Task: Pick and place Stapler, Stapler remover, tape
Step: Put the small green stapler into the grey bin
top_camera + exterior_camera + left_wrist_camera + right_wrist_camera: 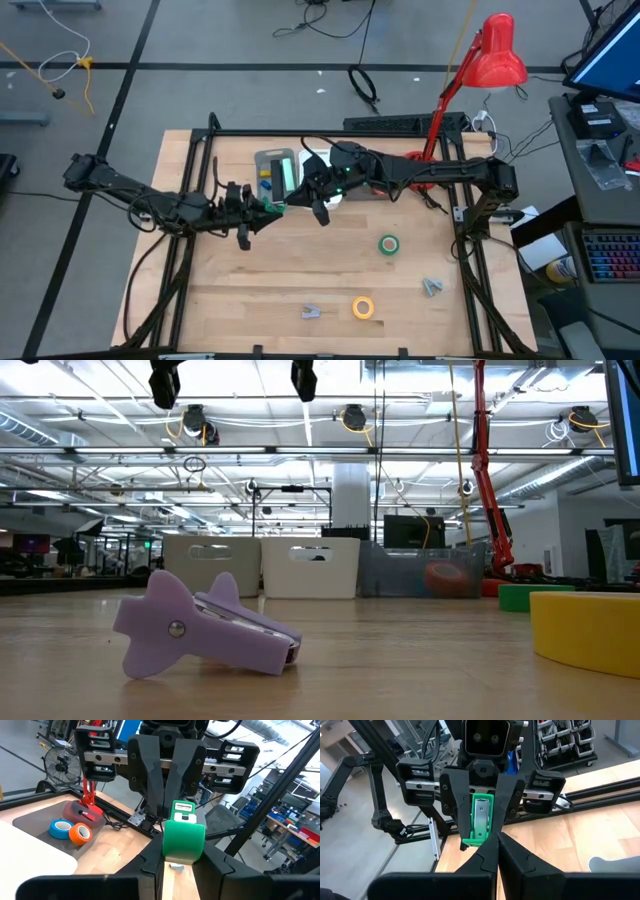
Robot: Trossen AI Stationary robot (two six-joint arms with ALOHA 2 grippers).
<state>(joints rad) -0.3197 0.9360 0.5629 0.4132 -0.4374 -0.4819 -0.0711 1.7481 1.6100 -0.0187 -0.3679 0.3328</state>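
Observation:
A green stapler point(184, 837) hangs in the air over the table's middle, with my left gripper point(268, 208) shut on it. My right gripper point(318, 208) faces it from the right, shut, its tips point(496, 842) right at the stapler's far end point(476, 837). A green tape roll point(388, 244) and a yellow tape roll point(363, 307) lie flat on the table nearer the front. Two purple-grey stapler removers point(311, 312) point(432, 287) lie near them. A blue tape roll point(62, 827) and an orange tape roll point(80, 833) lie in a grey tray point(262, 160). My left gripper pinches the stapler's two long sides point(172, 851) between its two fingers, near the end closest to its wrist. The fingers reach level from the table's left and lie along the stapler. The stapler sticks out ahead of them, lifted clear of the table. My right gripper has its shut tips at the stapler's far end; I cannot tell whether they touch it.
The grey tray lies at the table's far side, under my right arm, right of both grippers. A red desk lamp point(490, 60) stands at the far right, its base point(82, 812) beside the tray. Black frame rails point(470, 230) run along the table's sides.

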